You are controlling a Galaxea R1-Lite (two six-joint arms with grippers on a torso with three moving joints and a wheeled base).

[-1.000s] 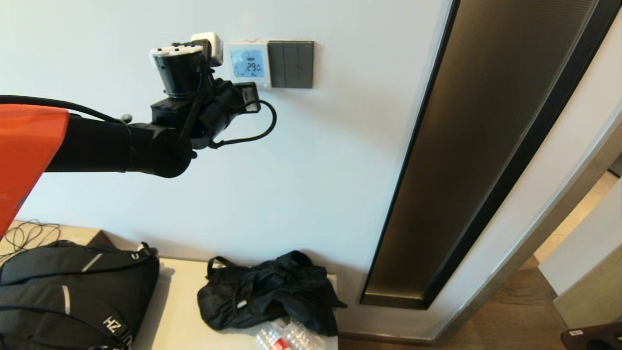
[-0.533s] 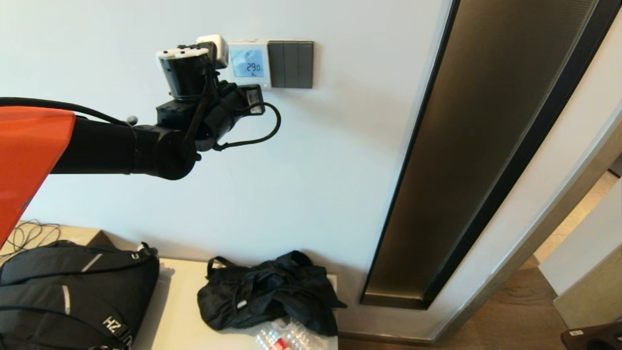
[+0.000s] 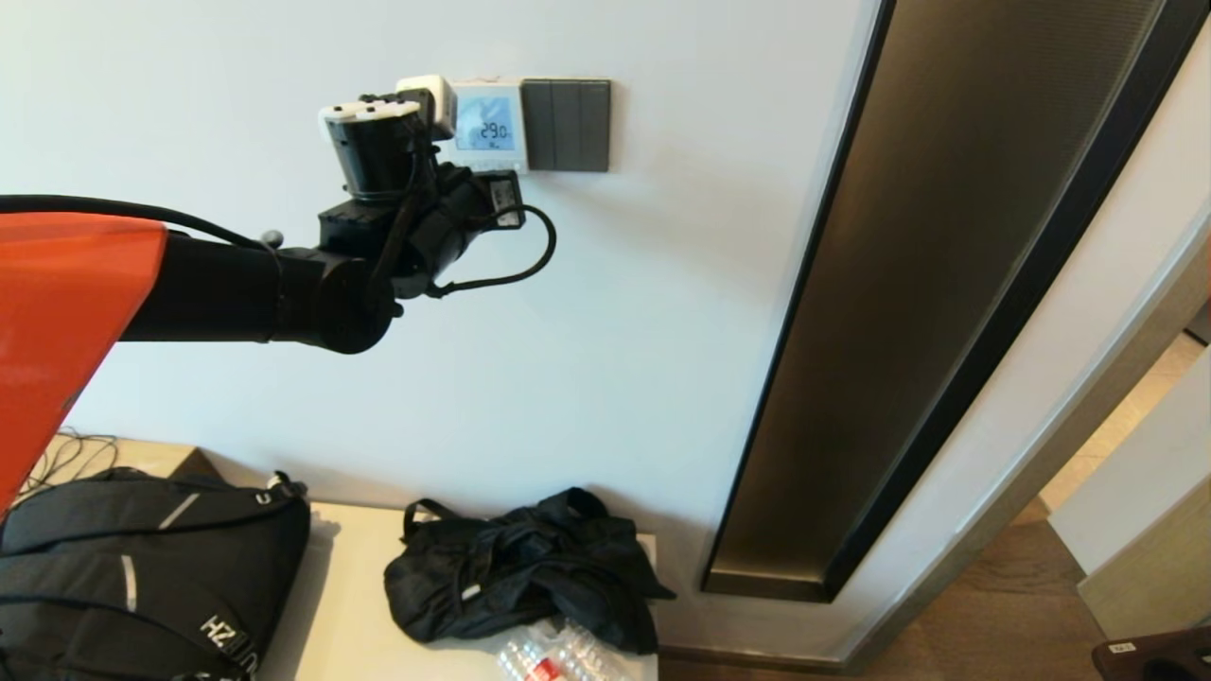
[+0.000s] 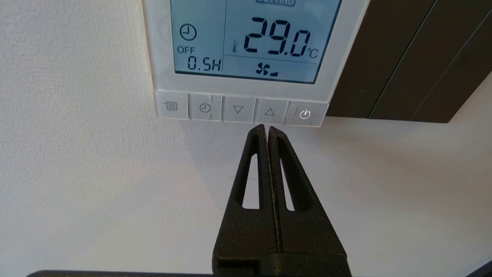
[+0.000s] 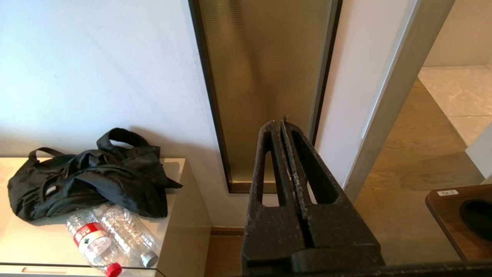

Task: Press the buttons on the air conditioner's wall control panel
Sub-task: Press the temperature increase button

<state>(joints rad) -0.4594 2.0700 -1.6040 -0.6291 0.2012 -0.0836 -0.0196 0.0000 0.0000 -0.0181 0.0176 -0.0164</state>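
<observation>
The white air-conditioner control panel point(image 3: 489, 123) hangs on the wall, its blue screen point(image 4: 250, 38) reading 29.0 °C. Below the screen is a row of buttons: menu, clock, down point(image 4: 238, 109), up point(image 4: 269, 112) and power point(image 4: 305, 114). My left gripper point(image 4: 266, 128) is shut and empty. Its tips sit just under the row, below the up button's near edge; I cannot tell whether they touch it. In the head view the left wrist point(image 3: 416, 218) covers the panel's lower left part and hides the fingers. My right gripper point(image 5: 280, 124) is shut and empty, parked low, far from the panel.
A dark three-gang switch plate point(image 3: 566, 125) adjoins the panel. A tall dark-framed bronze panel point(image 3: 908, 284) runs down the wall. Below stands a white cabinet point(image 3: 350, 605) with a black backpack point(image 3: 142, 577), a crumpled black bag point(image 3: 520, 567) and plastic bottles point(image 5: 107, 238).
My left arm has moved rightward along the wall, so the wrist covers more of the panel's left side. The display still reads 29.0.
</observation>
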